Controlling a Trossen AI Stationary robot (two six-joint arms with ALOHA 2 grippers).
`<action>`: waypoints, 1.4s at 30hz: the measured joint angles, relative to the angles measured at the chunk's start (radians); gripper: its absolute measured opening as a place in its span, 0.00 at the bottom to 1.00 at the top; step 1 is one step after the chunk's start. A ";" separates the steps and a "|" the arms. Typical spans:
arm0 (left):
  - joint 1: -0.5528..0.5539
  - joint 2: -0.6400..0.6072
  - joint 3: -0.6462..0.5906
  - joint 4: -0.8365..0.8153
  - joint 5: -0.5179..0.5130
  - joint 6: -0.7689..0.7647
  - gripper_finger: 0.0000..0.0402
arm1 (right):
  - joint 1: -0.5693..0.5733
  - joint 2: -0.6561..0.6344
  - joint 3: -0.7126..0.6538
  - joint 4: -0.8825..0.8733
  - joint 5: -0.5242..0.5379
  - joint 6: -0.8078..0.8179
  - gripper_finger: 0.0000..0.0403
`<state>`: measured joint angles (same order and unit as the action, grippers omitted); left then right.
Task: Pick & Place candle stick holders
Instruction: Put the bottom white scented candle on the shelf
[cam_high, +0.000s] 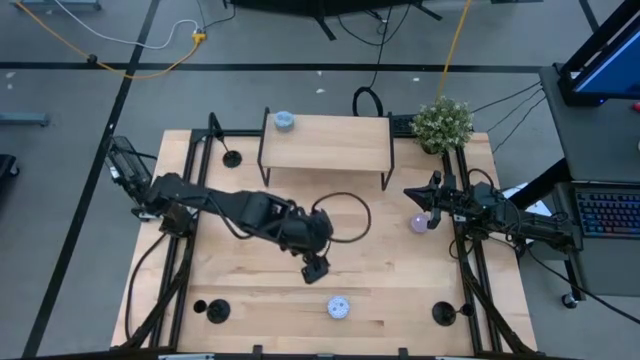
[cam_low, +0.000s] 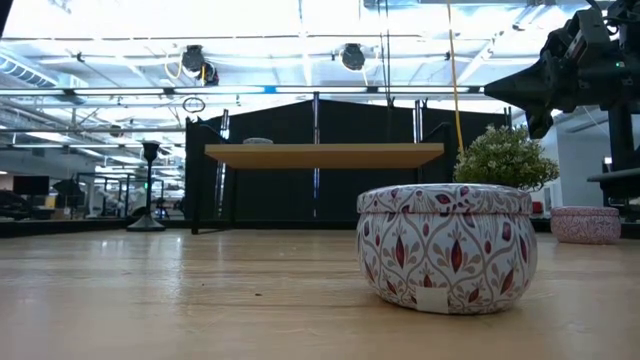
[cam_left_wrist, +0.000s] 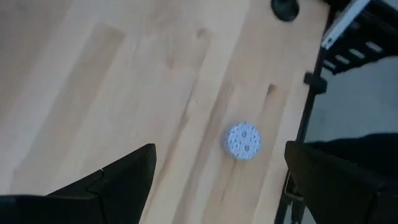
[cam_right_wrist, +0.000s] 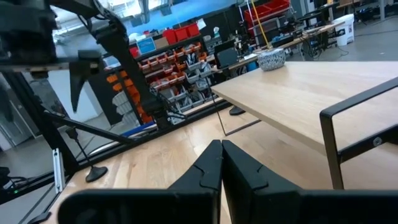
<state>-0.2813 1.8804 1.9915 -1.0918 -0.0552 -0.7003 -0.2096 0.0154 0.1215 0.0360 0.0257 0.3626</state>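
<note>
High view first: the three candle stick holders (cam_high: 232, 158) are spread round the edges of the table (cam_high: 300, 215). One is at the back left beside the wooden shelf (cam_high: 325, 142), the other two sit at the front left and front right corners. None is being touched.

The left gripper (cam_high: 315, 268) hangs mid-table with nothing in it, near the patterned tin (cam_high: 339, 307). The right gripper (cam_high: 425, 205) is over by a pink tin (cam_high: 419, 223).

Low view: you get a proper side look at the back-left holder (cam_low: 148, 190). It's a flat round foot with a thin stem pointing straight up, so the long axis is vertical. It looks rigid and light to me, and probably a bit tippy if the stem gets knocked. I'd pinch the stem low down, just above the disc, since the disc lies too flat on the wood to get under.

The right arm shows top right, well above the table.

Left wrist view: the fingers (cam_left_wrist: 124, 177) are spread wide with only bare wood and the tin (cam_left_wrist: 242, 140) between them. One holder's black base (cam_left_wrist: 285, 7) just peeks in at the edge, well away from the fingers.

Right wrist view: the two fingers (cam_right_wrist: 211, 165) are pressed together, holding nothing. A dark foot (cam_right_wrist: 235, 111) beyond the shelf (cam_right_wrist: 311, 81) looks like the back-left holder, though I can't make out its stem here.
</note>
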 joint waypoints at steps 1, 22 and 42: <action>-0.004 0.009 0.000 0.019 -0.005 -0.024 0.90 | 0.000 0.000 0.000 -0.001 0.000 0.000 0.00; -0.137 0.288 0.000 0.245 0.081 -0.588 0.98 | 0.000 0.001 0.000 -0.003 0.000 -0.009 0.00; -0.145 0.386 0.000 0.282 0.028 -0.709 0.97 | 0.000 0.001 -0.001 -0.003 0.001 -0.008 0.00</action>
<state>-0.4259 2.2663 1.9911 -0.8096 -0.0269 -1.4090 -0.2096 0.0162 0.1204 0.0334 0.0269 0.3542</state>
